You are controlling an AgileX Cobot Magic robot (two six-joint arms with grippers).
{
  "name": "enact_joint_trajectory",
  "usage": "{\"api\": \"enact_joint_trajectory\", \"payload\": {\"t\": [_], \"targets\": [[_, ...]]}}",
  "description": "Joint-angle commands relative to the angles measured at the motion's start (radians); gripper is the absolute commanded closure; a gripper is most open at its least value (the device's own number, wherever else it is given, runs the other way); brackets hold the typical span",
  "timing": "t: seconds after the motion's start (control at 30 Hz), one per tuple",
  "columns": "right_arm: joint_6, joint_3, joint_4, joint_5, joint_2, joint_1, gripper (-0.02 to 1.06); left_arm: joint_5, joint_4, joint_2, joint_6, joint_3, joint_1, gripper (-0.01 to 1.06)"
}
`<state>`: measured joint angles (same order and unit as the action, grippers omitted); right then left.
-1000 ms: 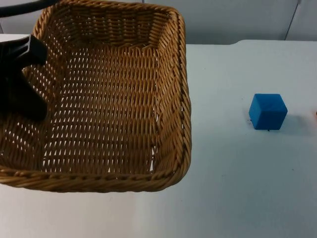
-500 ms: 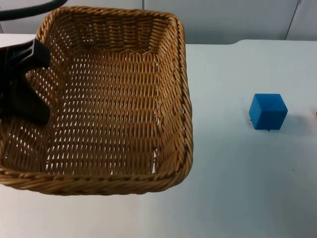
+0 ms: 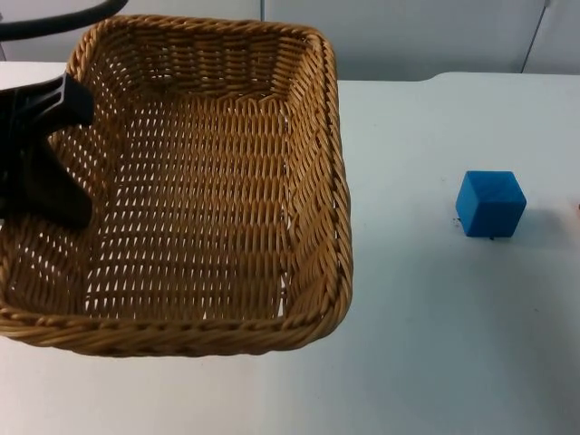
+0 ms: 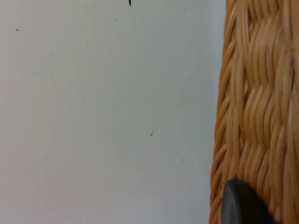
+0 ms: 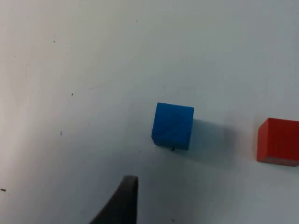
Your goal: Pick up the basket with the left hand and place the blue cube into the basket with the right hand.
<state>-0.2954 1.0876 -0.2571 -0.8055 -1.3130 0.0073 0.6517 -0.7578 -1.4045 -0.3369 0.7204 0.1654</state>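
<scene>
Left gripper (image 3: 41,145) clamped on the left wall of the basket (image 3: 313,181), fingers closed over the woven rim, one black finger reaching down inside against the wicker. Basket wide, rectangular, tan, open side up, nothing inside it, taking up the left half of the top view; whether lifted or resting on the surface (image 3: 435,344) not clear from above. Seen from the left wrist, the woven basket rim (image 4: 254,102) running beside bare white surface (image 4: 103,116), a black fingertip (image 4: 240,205) pressed against the wicker. Blue cube (image 3: 490,203) sitting on the surface well to the right of the basket, apart from it, flat on one face with a small shadow beneath. From the right wrist, the same blue cube (image 5: 173,126) lying ahead of a dark fingertip (image 5: 122,200) of the right gripper, not touched by it; how far that gripper stands open cannot be told, with a single finger in sight. Red block (image 5: 279,142) near the blue cube on the side away from the basket, a clear gap between the two, also flat on the surface.
</scene>
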Motion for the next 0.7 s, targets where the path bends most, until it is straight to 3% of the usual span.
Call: {"api": "enact_joint_trajectory", "payload": {"t": [0.0, 0.13, 0.33, 0.47, 0.67], "targets": [[-0.012, 0.032, 0.006, 0.016, -0.095, 0.028, 0.0, -0.011, -0.025, 0.007, 0.005, 0.0, 0.007, 1.05], [0.017, 0.063, 0.068, 0.046, -0.206, 0.1, 0.0, -0.014, -0.025, 0.007, 0.005, 0.0, 0.007, 1.05], [0.173, 0.123, 0.219, 0.119, -0.372, 0.203, 0.0, -0.015, -0.025, 0.007, 0.005, 0.0, 0.007, 1.05], [0.244, 0.167, 0.266, 0.144, -0.46, 0.222, 0.02, -0.015, -0.025, 0.007, 0.005, 0.0, 0.007, 1.05], [0.265, 0.197, 0.281, 0.171, -0.545, 0.222, 0.02, -0.015, -0.025, 0.007, 0.005, 0.0, 0.007, 1.05]]}}
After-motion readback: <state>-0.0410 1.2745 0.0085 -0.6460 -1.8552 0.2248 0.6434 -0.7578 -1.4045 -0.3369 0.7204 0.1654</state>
